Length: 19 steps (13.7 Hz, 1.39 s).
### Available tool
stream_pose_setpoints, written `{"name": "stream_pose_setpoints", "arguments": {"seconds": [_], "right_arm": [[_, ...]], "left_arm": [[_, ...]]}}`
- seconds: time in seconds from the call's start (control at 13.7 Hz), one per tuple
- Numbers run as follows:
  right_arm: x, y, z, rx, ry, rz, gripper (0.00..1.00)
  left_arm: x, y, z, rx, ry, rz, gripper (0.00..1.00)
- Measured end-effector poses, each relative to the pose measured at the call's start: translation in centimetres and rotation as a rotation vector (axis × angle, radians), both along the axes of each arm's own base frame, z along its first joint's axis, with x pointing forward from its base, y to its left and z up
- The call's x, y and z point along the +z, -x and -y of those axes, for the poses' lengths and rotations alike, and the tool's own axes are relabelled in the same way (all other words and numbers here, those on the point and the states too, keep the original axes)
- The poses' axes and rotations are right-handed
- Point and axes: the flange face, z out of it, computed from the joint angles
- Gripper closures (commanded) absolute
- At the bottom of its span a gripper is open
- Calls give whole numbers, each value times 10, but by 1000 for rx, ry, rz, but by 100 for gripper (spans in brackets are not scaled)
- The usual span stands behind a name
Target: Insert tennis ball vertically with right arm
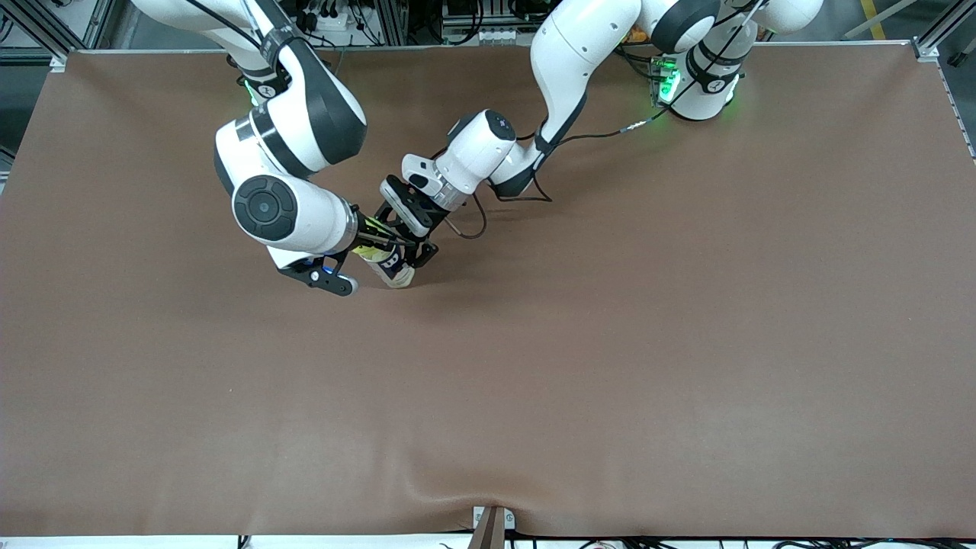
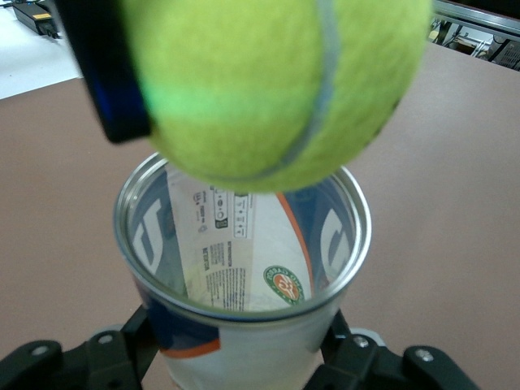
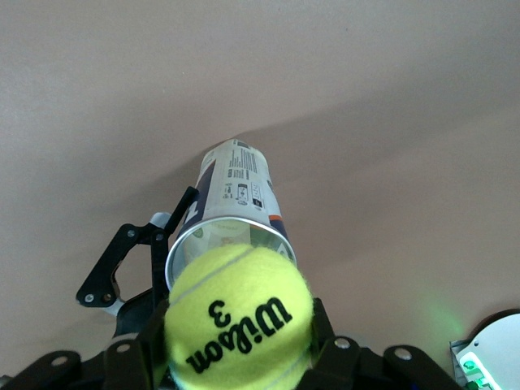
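A yellow tennis ball (image 3: 240,325), printed with Wilson 3, sits between the fingers of my right gripper (image 3: 240,345), which is shut on it. The ball (image 2: 268,81) hangs just over the open mouth of a clear ball can (image 2: 244,260) with a white, blue and orange label. My left gripper (image 2: 244,353) is shut on the can's wall just below the rim. In the front view the ball (image 1: 368,250), the can (image 1: 393,268) and both grippers (image 1: 377,242) (image 1: 412,255) crowd together toward the right arm's end of the table. The can's base is down at the cloth.
A brown cloth (image 1: 610,343) covers the whole table. A small clamp (image 1: 492,522) sits at the edge nearest the front camera. A loose cable (image 1: 469,225) loops under the left arm's wrist. The metal frame (image 1: 457,46) runs along the robots' side.
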Motion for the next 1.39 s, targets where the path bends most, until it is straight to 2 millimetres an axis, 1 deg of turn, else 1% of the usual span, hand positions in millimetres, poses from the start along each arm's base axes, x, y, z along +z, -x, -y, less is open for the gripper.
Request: {"name": "stream_pose_setpoints", "arguments": {"seconds": [0.51,0.59,0.66,0.73,0.8,1.39], "right_arm": [[-14,0,0,1,8,-20,100],[-16,0,0,1,9,-23,87],[-18,-1,0,0,9,-24,51],[-19,-1,0,0,9,-24,23],[-19,-1,-1,0,8,-24,0],[-17,-4,3,-5,6,-17,0]], "left_arm": [[-3,0,0,0,-3,-2,20],[-4,1,0,0,-4,-2,19],[-4,1,0,0,-4,-2,19],[-5,1,0,0,-4,-2,19],[-5,1,0,0,-5,-2,19],[-6,1,0,1,-5,-2,19]]}}
